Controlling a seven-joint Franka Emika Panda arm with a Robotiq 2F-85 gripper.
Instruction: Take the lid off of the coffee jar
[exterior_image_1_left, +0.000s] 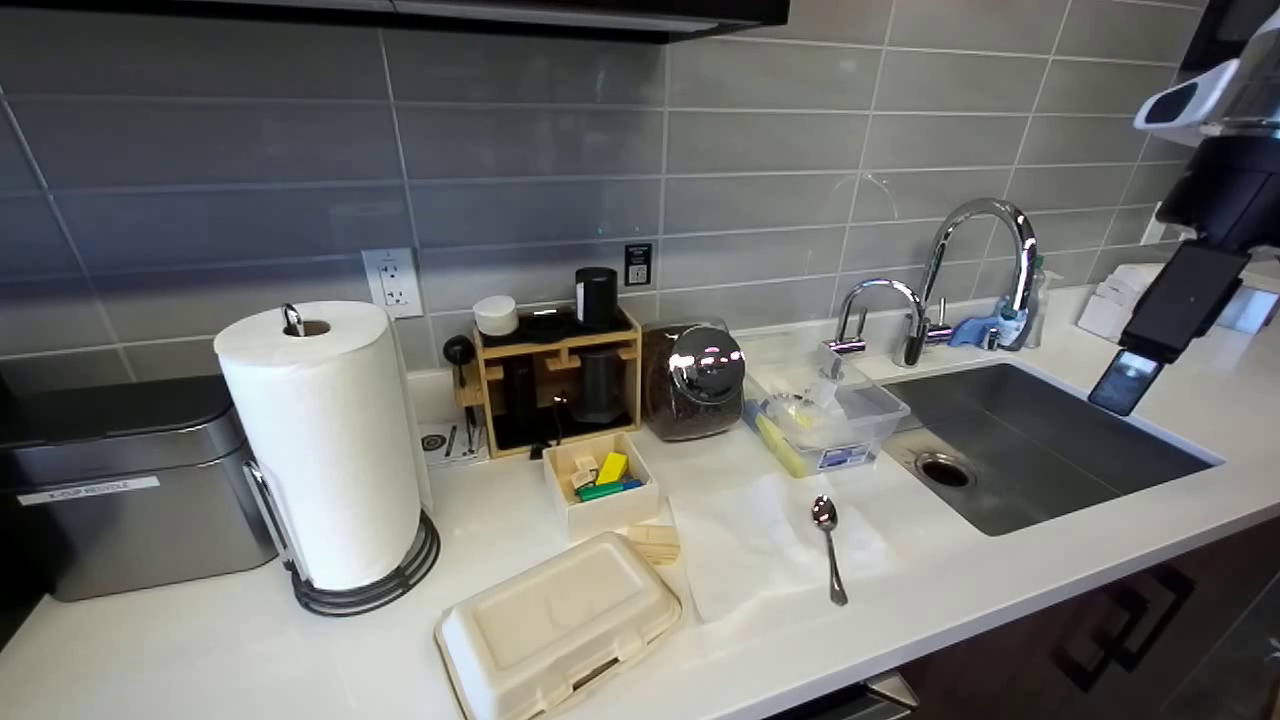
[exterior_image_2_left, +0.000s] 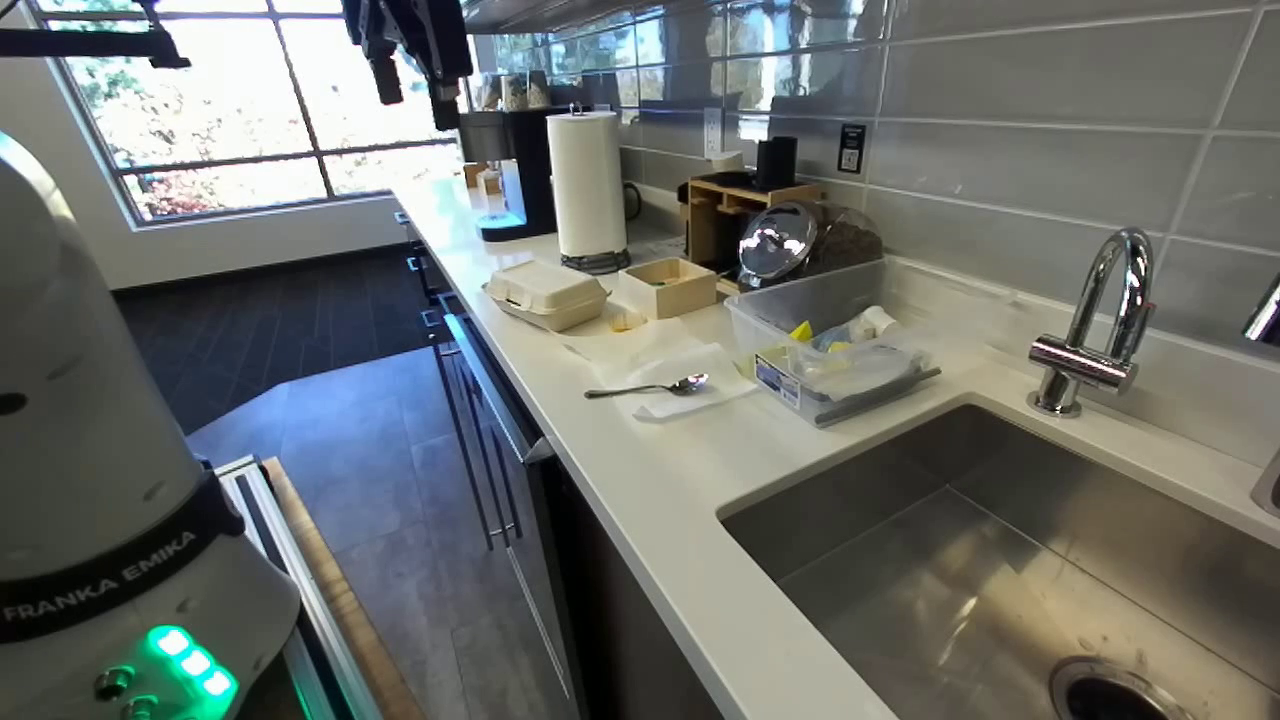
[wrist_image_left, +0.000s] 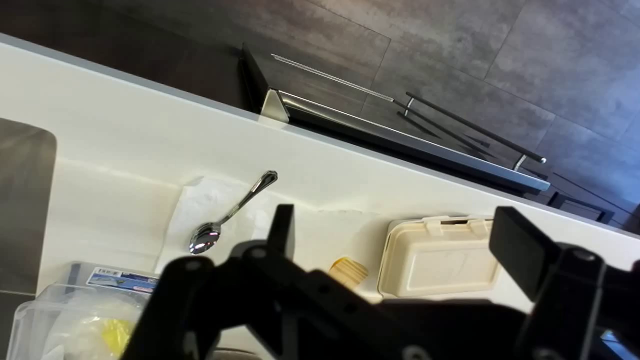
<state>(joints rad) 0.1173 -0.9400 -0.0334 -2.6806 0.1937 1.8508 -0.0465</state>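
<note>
Coffee jar (exterior_image_1_left: 678, 416) sat on the table (exterior_image_1_left: 740, 655) between wooden rack (exterior_image_1_left: 634, 385) and plastic bin (exterior_image_1_left: 872, 422), long axis running out from the wall (exterior_image_1_left: 760, 145), lid (exterior_image_1_left: 706, 364) angled up and outward; fingers (wrist_image_left: 521, 247) stood wide apart

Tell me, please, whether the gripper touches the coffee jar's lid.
Apart: in an exterior view, the gripper hangs in the air, a wide gap separating it from the lid.
</note>
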